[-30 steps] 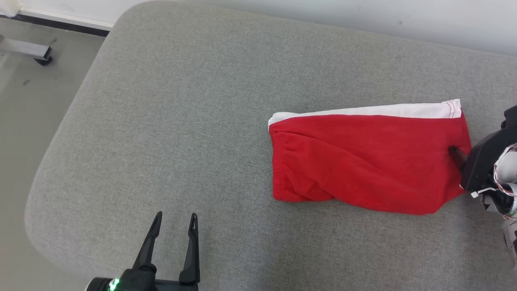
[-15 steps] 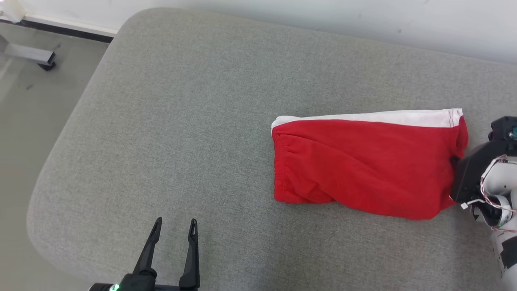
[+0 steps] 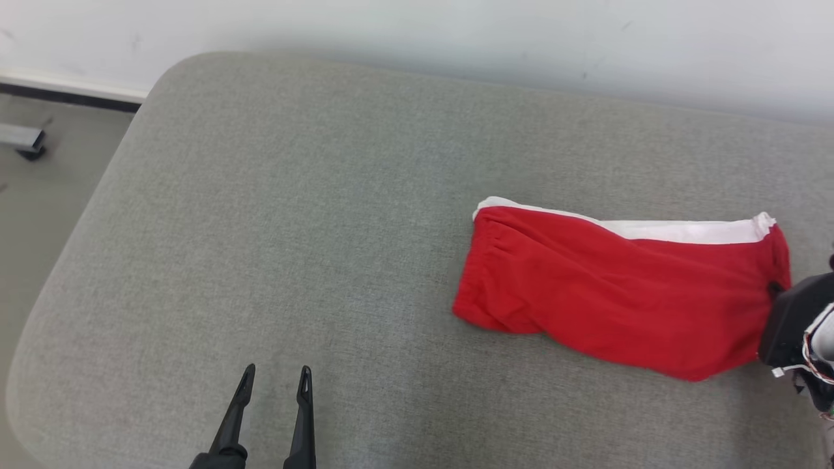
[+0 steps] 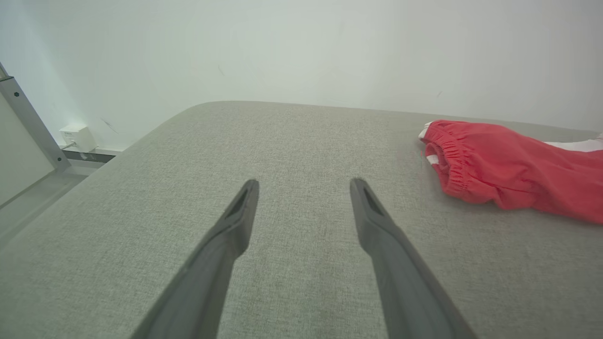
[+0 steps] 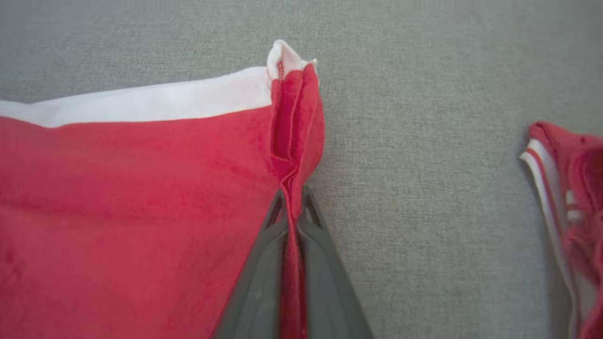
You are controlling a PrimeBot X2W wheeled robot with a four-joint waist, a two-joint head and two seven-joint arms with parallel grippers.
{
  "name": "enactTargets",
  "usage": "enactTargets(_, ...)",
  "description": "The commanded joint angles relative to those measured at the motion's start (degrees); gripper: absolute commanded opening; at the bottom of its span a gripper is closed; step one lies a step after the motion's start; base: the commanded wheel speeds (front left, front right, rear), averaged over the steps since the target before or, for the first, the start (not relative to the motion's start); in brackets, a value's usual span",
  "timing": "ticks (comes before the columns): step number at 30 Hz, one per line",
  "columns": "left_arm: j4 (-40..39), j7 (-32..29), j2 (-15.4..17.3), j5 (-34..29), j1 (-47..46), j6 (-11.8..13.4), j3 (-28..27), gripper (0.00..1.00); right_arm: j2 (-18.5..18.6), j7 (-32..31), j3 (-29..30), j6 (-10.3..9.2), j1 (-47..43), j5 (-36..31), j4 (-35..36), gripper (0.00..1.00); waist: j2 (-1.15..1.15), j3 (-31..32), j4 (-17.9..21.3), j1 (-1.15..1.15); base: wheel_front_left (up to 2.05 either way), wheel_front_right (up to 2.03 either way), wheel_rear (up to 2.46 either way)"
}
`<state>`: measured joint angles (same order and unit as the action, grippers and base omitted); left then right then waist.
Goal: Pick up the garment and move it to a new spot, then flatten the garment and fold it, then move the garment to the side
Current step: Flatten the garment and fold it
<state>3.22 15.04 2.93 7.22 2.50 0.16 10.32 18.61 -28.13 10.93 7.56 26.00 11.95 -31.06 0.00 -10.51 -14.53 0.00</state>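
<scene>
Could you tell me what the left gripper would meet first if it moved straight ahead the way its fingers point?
The left gripper, open, points across the grey cushion toward the white wall; the red garment lies off to its right. It would probably graze the cushion first, though its height is unclear.

The left gripper (image 3: 277,369) has two long, slim fingers (image 4: 221,263) of matte dark grey, almost black, plastic. Each is broad at its root and tapers to a narrow, rounded tip, with a long shallow slot sunk into it just below the tip. The right gripper (image 5: 293,193) has fingers (image 5: 256,292) of the same make; seen close they look mid-grey, with a small triangular cut-out near each tip. Behind them sits a boxy black housing (image 3: 791,319) with rounded corners, joined to a white wrist shell (image 3: 824,335). Thin red and white wires (image 3: 810,357) loop loosely over that shell, and a small white plug (image 3: 778,372) hangs at the housing's lower corner.
</scene>
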Motion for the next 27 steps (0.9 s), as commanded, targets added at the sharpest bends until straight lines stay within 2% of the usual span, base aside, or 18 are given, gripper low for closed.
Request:
enactTargets(1,0.1,0.2,-0.1,0.0,0.8,0.0,-0.2,1.0,0.5,0.4,0.6,-0.19,-1.0,-0.7,1.0,0.0,0.0,1.3,1.4,0.0,0.0,0.0,0.0)
enactTargets(10,0.6,0.2,-0.1,0.5,0.9,0.2,0.1,1.0,1.3,-1.0,4.2,-0.19,-3.6,-3.1,8.0,0.0,0.0,2.9,2.6,0.0,0.0,0.0,0.0)
enactTargets(16,1.2,0.2,-0.1,0.6,1.0,-0.1,0.1,1.0,0.5,-2.7,5.9,-0.19,-5.1,-4.5,13.2,0.0,0.0,4.0,2.5,0.0,0.0,0.0,0.0)
enactTargets(22,1.6,0.2,-0.1,1.0,0.9,0.0,0.4,1.0,-1.5,-4.6,1.3,-0.19,-4.7,-3.9,17.5,0.0,0.0,4.8,2.4,0.0,0.0,0.0,0.0)
enactTargets(27,1.7,0.2,-0.1,1.1,0.7,0.0,0.6,1.0,-2.6,-5.2,-4.8,-0.19,-3.4,-2.3,17.8,0.0,0.0,5.2,1.5,0.0,0.0,0.0,0.0)
